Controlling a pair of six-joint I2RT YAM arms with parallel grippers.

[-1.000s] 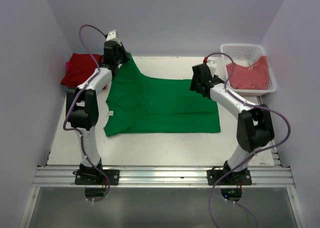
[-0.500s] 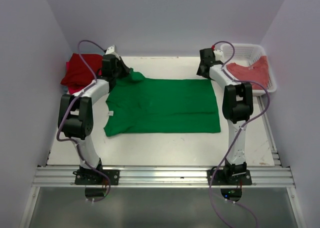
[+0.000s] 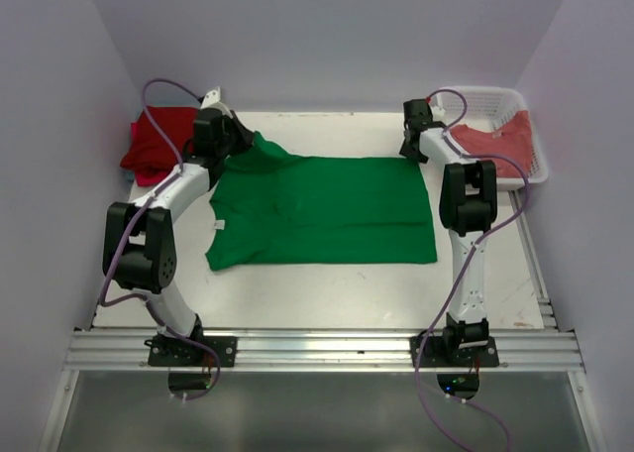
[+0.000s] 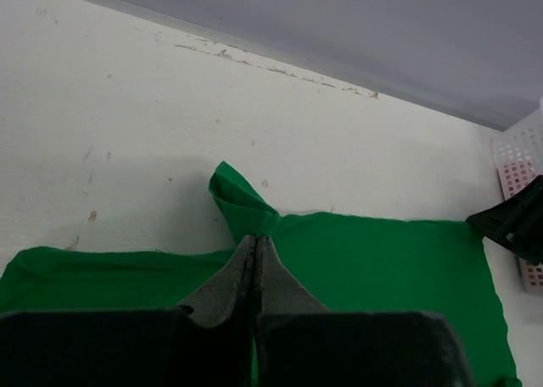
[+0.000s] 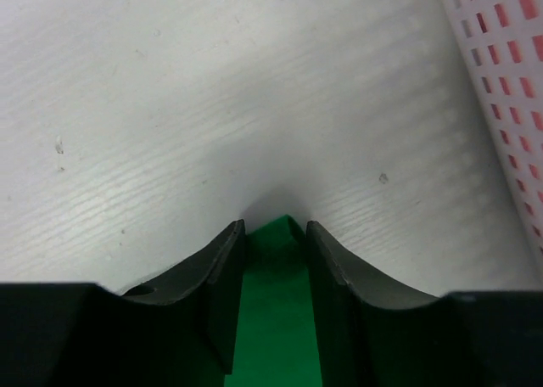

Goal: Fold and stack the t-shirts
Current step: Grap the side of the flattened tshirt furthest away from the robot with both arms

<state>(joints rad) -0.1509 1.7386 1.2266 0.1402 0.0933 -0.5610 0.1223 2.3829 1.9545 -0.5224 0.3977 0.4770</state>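
The bright green t-shirt (image 3: 327, 209) lies spread flat across the middle of the table. My left gripper (image 3: 241, 138) is shut on its far left corner, and the cloth (image 4: 242, 202) bunches up just past the closed fingertips of that gripper (image 4: 254, 238). At the far right corner my right gripper (image 3: 411, 153) is down on the table. In the right wrist view this gripper (image 5: 276, 226) is open, its fingers straddling the green corner (image 5: 276, 272) with the cloth filling the space between them. A red t-shirt (image 3: 157, 140) sits folded at the far left.
A white lattice basket (image 3: 492, 94) holding a salmon-red t-shirt (image 3: 495, 147) stands at the far right, close beside my right gripper; its wall (image 5: 501, 90) fills that wrist view's right edge. Grey walls enclose the table on three sides.
My right arm has come down to the shirt's far right corner, and its jaws have narrowed. My left gripper has moved toward the near side with the held corner.
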